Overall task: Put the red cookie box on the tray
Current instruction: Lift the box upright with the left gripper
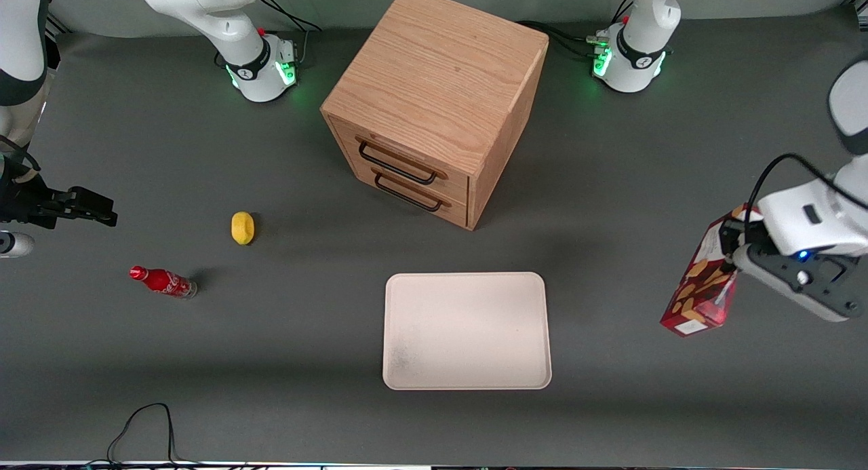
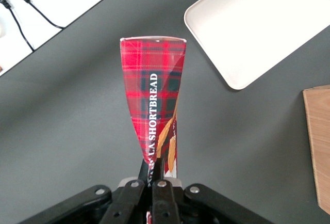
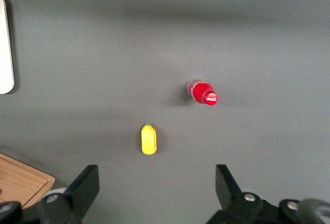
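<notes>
**Shortbread box up in the air, tray sitting bare on the mat**

Closest to the front camera we've got a black cable (image 1: pixel 146 422) looping along the table's edge, lying on the dark grey mat (image 1: pixel 271 361) that covers the whole work surface. Next up is the tray (image 1: pixel 466 331), pale cream with rounded corners, flat on the mat roughly mid-table with nothing in it.

Over at the working arm's end of the table, the gripper (image 1: pixel 734 256) is clamped on the red cookie box (image 1: pixel 702 283). The box looks lifted off the mat, hanging tilted with its white end panel pointing down, well apart from the tray. From the wrist camera we can see the fingers (image 2: pixel 164 170) pinched on one end of the box (image 2: pixel 153 87), tartan side and "SHORTBREAD" lettering facing us, with the tray's (image 2: pixel 221 43) corner showing past it.

Farther from the front camera than the tray sits a wooden drawer cabinet (image 1: pixel 434 97), two dark handles on its front, both drawers shut.

Toward the parked arm's end we spot a yellow lemon (image 1: pixel 242 227) and a small red soda bottle (image 1: pixel 163 281) lying on its side, near each other. Both arm bases glow green at the table's back edge.
</notes>
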Controlling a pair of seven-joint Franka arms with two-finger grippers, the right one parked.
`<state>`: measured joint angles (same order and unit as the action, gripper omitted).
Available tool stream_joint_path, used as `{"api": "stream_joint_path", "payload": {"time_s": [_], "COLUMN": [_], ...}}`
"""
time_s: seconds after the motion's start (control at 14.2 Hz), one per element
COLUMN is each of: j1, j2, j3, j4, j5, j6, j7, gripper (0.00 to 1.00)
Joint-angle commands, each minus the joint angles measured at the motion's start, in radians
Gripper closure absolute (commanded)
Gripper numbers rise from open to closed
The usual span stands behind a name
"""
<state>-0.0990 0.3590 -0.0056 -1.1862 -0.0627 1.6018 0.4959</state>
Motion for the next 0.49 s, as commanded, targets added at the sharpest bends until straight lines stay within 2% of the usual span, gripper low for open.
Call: {"api": "stream_joint_path", "payload": {"time_s": [0.0,0.42], "j1": [-0.019,-0.171], "j2": [0.005,0.041], "j3": [0.003,-0.008], "j4": [0.033,0.068], "j5": [-0.003,0.017], "j6": [-0.045,-0.039], "j7": [-0.223,-0.73], "gripper": [1.0,1.0]}}
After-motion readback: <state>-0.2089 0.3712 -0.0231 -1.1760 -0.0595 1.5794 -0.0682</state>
